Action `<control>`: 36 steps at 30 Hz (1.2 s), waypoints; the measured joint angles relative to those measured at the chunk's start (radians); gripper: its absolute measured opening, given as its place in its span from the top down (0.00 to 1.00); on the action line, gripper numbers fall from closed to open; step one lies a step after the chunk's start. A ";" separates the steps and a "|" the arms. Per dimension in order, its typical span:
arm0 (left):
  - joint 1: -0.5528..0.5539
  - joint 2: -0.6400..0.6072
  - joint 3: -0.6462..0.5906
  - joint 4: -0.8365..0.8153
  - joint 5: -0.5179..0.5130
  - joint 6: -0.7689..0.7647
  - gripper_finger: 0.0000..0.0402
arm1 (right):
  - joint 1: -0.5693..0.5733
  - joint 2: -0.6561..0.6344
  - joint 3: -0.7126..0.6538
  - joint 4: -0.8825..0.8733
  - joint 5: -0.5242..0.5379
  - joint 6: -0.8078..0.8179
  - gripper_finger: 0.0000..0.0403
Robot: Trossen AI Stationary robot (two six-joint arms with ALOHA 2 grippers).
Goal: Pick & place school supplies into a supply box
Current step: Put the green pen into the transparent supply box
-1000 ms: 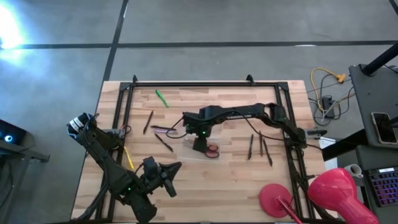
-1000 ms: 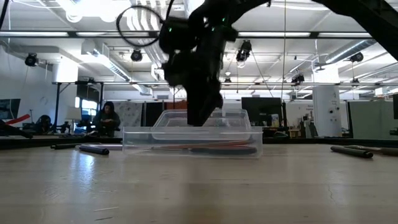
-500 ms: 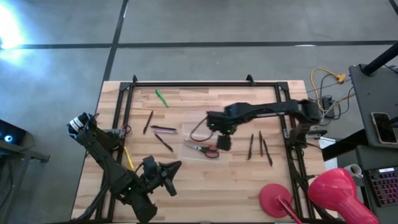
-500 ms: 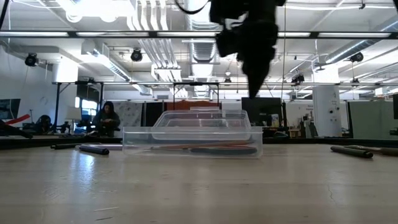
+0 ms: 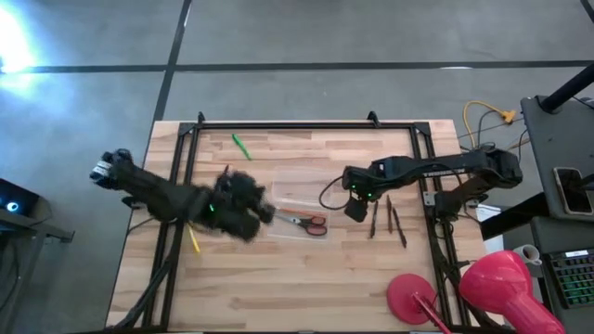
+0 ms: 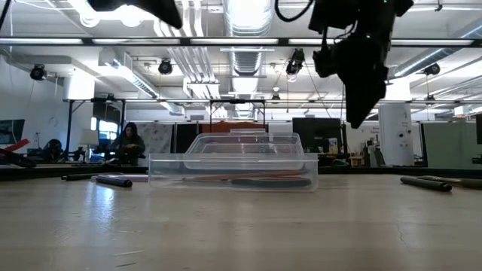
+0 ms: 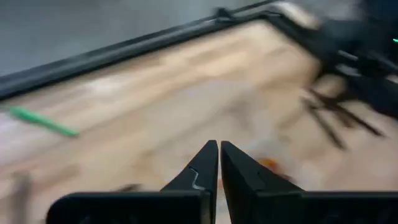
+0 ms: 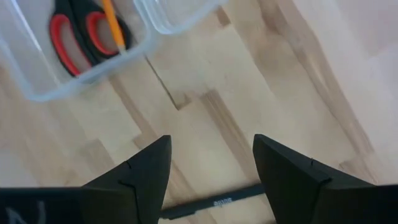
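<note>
Since half a second ago the left arm swings up from the table's near-left corner to the box's left side, and the right arm draws away to the right of the box.

The left gripper hovers at the 9 o'clock end of the supply box, its fingers pressed together and empty. A yellow pen lies at its 7 o'clock, a green pen at 12 o'clock.

The box holds the red-handled scissors.

The right gripper hangs at the box's 3 o'clock, jaws spread wide, holding nothing, beside three dark pencils.
</note>
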 joint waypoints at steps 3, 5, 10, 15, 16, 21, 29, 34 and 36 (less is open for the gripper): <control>0.147 -0.076 -0.039 -0.082 0.123 0.003 0.96 | -0.016 -0.003 -0.023 0.009 0.000 0.008 0.46; 0.277 -0.127 -0.100 -0.068 0.238 0.002 0.93 | -0.030 0.002 -0.030 0.019 0.001 0.005 0.46; 0.540 -0.227 -0.306 0.167 0.437 0.186 0.84 | -0.067 0.011 -0.026 0.067 0.000 -0.004 0.46; 0.753 -0.235 -0.422 0.289 0.518 0.178 0.72 | -0.102 0.009 -0.013 0.110 0.014 -0.013 0.46; 0.792 -0.227 -0.434 0.300 0.517 0.158 0.70 | -0.108 0.009 -0.013 0.114 0.020 -0.013 0.46; 0.940 -0.177 -0.453 0.336 0.534 0.049 0.63 | -0.132 0.009 -0.013 0.118 0.026 -0.001 0.46; 1.019 0.010 -0.418 0.521 0.533 0.058 0.64 | -0.171 0.014 -0.013 0.185 0.026 0.048 0.46; 1.024 0.175 -0.316 0.446 0.580 0.057 0.64 | -0.180 0.014 -0.013 0.219 0.027 0.076 0.46; 1.024 0.236 -0.263 0.415 0.590 0.057 0.64 | -0.179 0.014 -0.013 0.225 0.033 0.100 0.46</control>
